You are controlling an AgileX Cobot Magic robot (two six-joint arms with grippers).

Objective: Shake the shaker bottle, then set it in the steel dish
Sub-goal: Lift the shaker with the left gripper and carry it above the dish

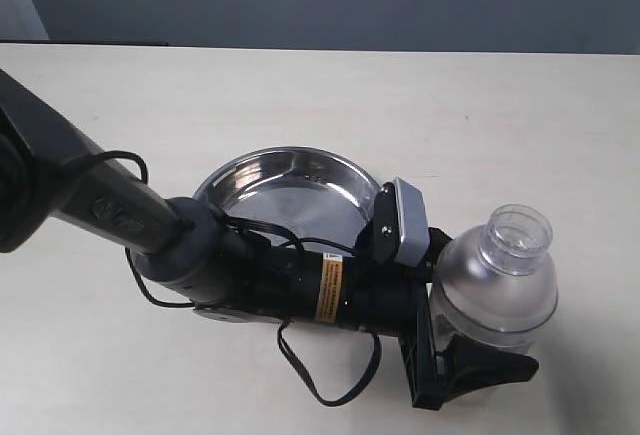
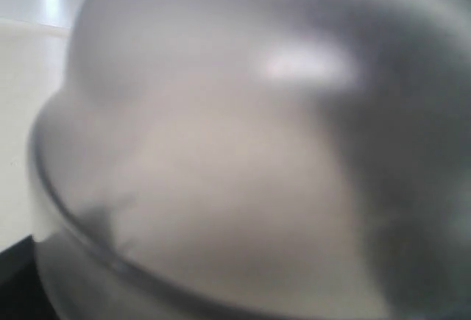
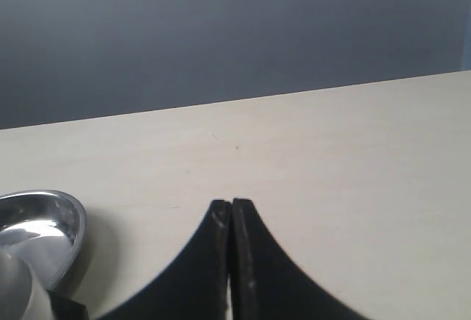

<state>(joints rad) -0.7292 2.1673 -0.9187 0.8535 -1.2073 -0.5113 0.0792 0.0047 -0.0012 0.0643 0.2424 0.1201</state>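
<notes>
table point(image 1: 300, 95) pale wood-look, matte; grey-blue wall point(image 1: 330, 0) behind at 12 o'clock in the exterior view. steel dish point(image 1: 290, 190) sits near centre, its 6 o'clock rim hidden by the left arm point(image 1: 200, 245), which comes in from 9 o'clock and crosses in front of it. black cable point(image 1: 320, 380) loops off the arm at 6 o'clock. shaker bottle point(image 1: 497, 280) is outside the dish, at its 4 o'clock, upright, clear neck up; cannot tell if it touches the table. left gripper point(image 1: 472, 330) pinches the bottle's lower body, 1 black finger point(image 1: 485, 367) seen on the near side, the other hidden. left wrist view is filled by the blurred shaker bottle point(image 2: 243, 173). right gripper point(image 3: 232, 261) has its 2 fingers pressed together, nothing between, over the table point(image 3: 331, 158), with the steel dish point(image 3: 40, 224) near it.
</notes>
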